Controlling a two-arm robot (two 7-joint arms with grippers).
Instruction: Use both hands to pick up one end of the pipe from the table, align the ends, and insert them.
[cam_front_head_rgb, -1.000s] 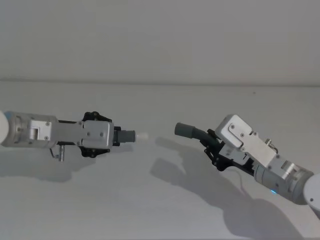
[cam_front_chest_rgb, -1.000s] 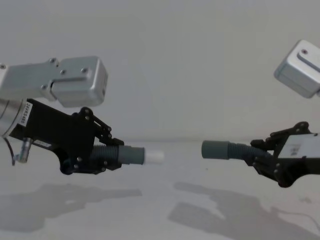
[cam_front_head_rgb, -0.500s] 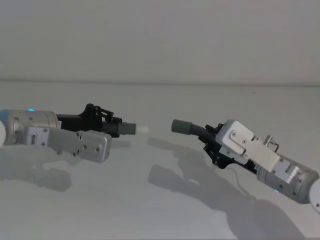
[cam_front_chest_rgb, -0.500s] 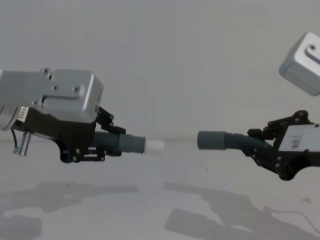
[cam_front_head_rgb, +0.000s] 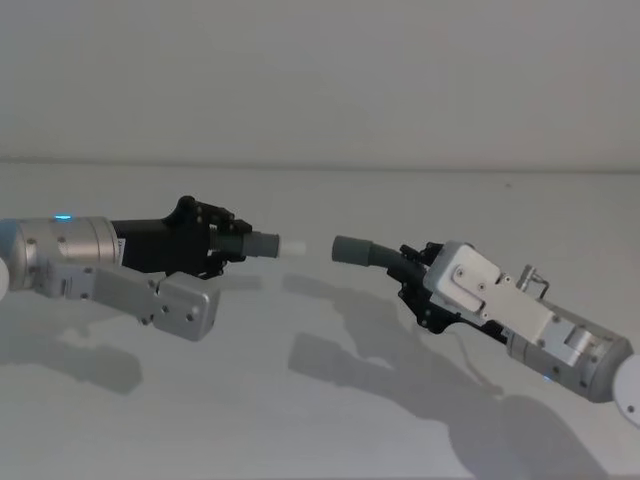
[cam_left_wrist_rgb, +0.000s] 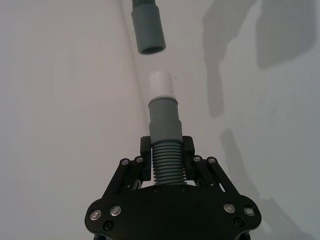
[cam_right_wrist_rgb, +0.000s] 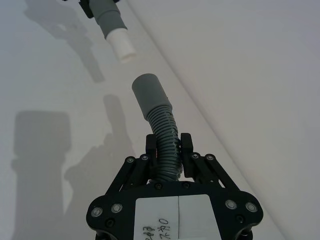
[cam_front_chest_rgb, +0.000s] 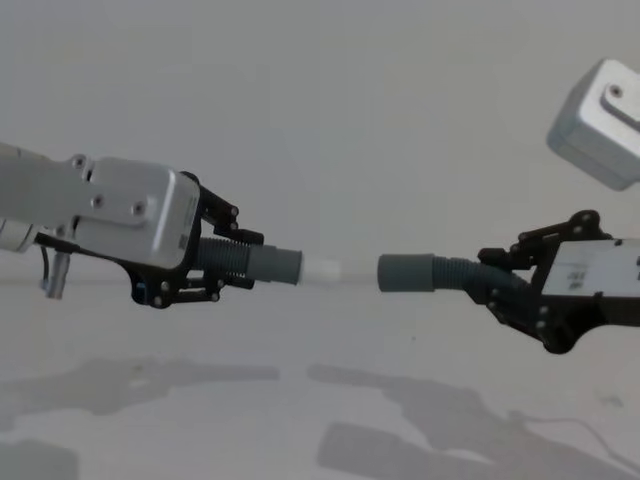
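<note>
Holding the short ribbed grey hose piece (cam_front_chest_rgb: 262, 265) tight, the left black gripper (cam_front_chest_rgb: 215, 265) faces the right black gripper (cam_front_chest_rgb: 500, 285), jaws clamped on the longer grey hose (cam_front_chest_rgb: 430, 272); the ends are near, not touching.

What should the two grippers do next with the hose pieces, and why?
Probably close the gap a little: the left gripper holds the shorter ribbed grey hose piece, whose whitish tip faces the longer hose piece's grey cuff in the right gripper, nearly level but apart.
</note>
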